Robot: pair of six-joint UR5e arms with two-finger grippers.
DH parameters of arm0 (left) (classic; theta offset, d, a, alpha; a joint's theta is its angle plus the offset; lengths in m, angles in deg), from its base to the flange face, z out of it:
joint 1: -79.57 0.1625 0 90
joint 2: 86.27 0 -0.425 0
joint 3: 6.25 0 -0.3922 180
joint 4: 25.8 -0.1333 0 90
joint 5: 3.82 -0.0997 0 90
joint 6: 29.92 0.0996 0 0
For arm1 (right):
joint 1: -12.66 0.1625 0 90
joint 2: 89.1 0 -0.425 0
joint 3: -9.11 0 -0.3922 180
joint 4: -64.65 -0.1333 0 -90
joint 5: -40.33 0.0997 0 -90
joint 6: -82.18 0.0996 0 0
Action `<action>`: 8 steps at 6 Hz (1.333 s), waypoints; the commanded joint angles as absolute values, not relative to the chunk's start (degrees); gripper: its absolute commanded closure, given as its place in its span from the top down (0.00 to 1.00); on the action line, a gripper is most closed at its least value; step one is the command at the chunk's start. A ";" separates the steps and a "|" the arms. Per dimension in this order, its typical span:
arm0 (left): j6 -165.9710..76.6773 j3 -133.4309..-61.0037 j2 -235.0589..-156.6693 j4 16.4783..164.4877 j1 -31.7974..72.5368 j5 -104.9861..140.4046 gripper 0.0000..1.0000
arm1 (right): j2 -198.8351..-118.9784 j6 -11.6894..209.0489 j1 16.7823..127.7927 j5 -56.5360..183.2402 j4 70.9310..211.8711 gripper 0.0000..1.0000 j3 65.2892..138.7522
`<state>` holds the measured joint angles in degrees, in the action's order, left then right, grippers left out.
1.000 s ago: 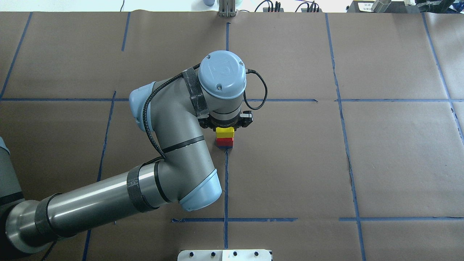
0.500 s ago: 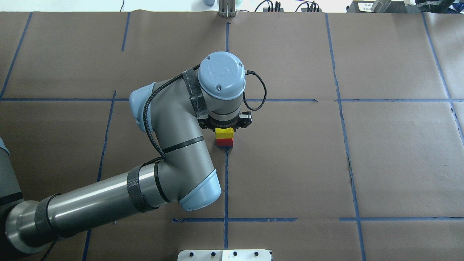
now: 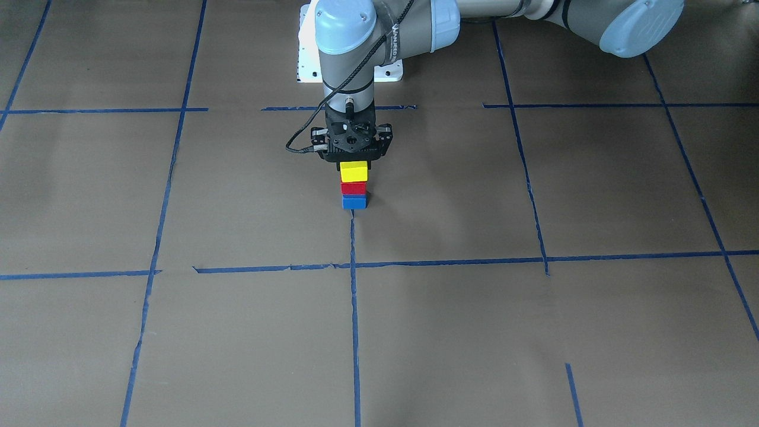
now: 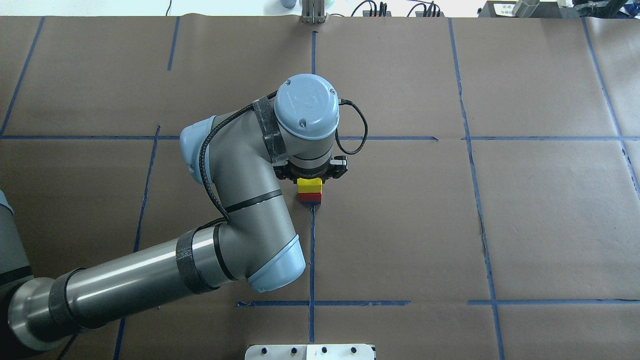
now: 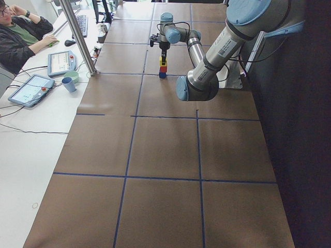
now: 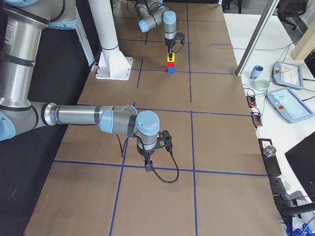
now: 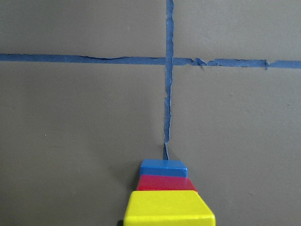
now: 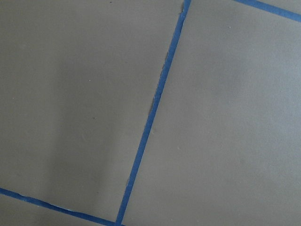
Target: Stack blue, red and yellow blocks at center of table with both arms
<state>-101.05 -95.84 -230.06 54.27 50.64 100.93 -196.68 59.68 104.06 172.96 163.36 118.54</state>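
A yellow block (image 3: 354,172) sits atop a red block (image 3: 353,188) and a blue block (image 3: 354,202), stacked at the table's centre on a blue tape line. My left gripper (image 3: 354,162) points straight down and is shut on the yellow block (image 4: 309,186). The left wrist view shows the yellow block (image 7: 169,207) over the red (image 7: 167,182) and blue (image 7: 163,167) blocks; the fingers are hidden. My right gripper (image 6: 148,165) hangs low over bare table, far from the stack; I cannot tell whether it is open or shut.
Brown paper with a blue tape grid (image 3: 352,265) covers the table. The white robot base plate (image 4: 310,351) is at the near edge. An operator (image 5: 20,36) with tablets sits at the side bench beyond the table's far edge.
The left gripper has come down slightly with the yellow block, so less of the red block shows beneath it. The stack has not shifted.
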 commanded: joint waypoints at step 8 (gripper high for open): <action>-83.52 -111.21 -217.06 50.58 41.47 107.76 1.00 | -196.68 59.85 104.06 172.96 163.44 1.00 118.45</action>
